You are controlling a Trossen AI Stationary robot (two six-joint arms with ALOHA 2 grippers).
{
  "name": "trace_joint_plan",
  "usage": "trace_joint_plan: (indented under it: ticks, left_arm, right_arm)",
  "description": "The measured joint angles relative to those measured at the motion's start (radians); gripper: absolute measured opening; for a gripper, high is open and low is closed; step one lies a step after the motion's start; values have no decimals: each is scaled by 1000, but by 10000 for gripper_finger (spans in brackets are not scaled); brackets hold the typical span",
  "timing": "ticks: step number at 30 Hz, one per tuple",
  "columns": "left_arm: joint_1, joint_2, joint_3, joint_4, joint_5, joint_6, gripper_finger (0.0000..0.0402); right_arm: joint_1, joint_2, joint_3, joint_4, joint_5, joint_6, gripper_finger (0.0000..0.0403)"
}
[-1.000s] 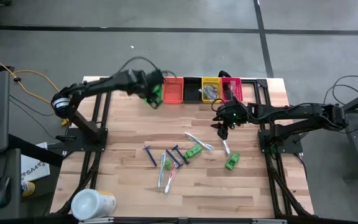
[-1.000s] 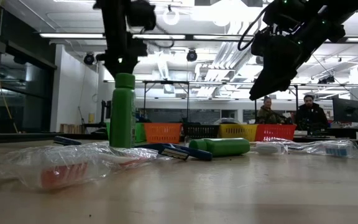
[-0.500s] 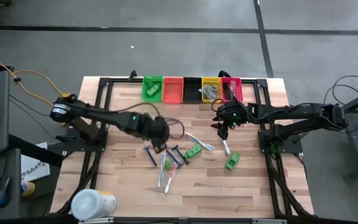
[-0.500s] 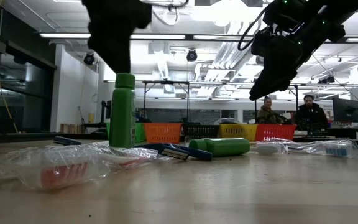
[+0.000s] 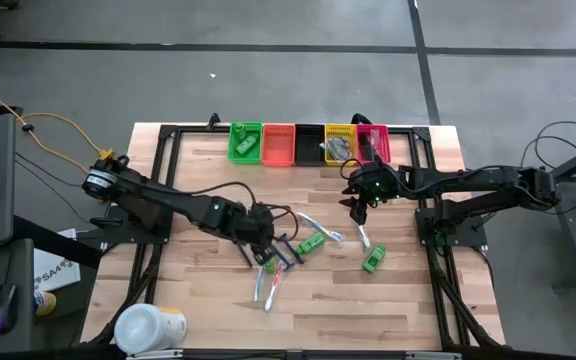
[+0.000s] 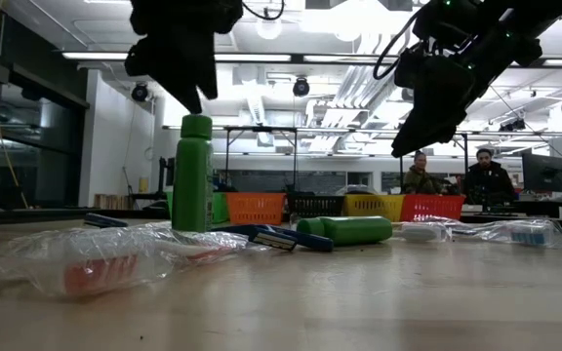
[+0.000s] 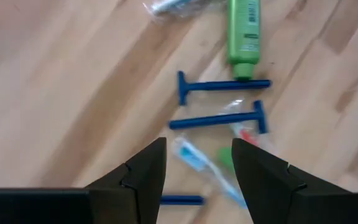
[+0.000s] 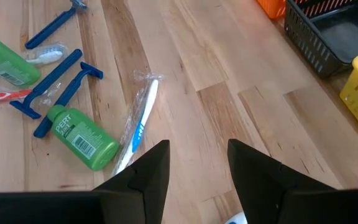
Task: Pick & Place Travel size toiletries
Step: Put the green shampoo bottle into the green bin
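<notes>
Green plastic and blue plastic make most of the pile in the middle of the wooden tabletop (image 5: 198, 290). The left tool (image 5: 263, 243) hangs over this pile with its fingers apart and nothing between them. Just under it, in the left wrist view, lie two blue razors (image 7: 219, 118), a wrapped toothbrush (image 7: 204, 168) and a lying green bottle (image 7: 243, 31).

These things are light, I think. A razor is stiff and thin and lies flat, so the fingers should close across the straight handle, near its middle, not on the head. The toothbrush sits in a crinkled clear wrapper, which looks slippery and may slide in the grip. The bottle is round and smooth and may roll; the best hold is across its body. One green bottle (image 6: 192, 175) stands upright and could tip over if it is pushed.

The right tool (image 5: 357, 212) waits at about 1 to 2 o'clock from the pile, also apart and empty. The coloured bins (image 5: 308, 145) stand in a row at 12 o'clock.
</notes>
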Motion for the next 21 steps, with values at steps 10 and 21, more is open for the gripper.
trace_joint_plan:
  ticks: [10,21]
  left_arm:
    - [0,56,1,47,58,-135,182]
    - [-63,62,58,24,59,-200,182]
  right_arm:
    - [0,0,0,0,0,3,155]
    - [0,0,0,-3,0,-2,155]
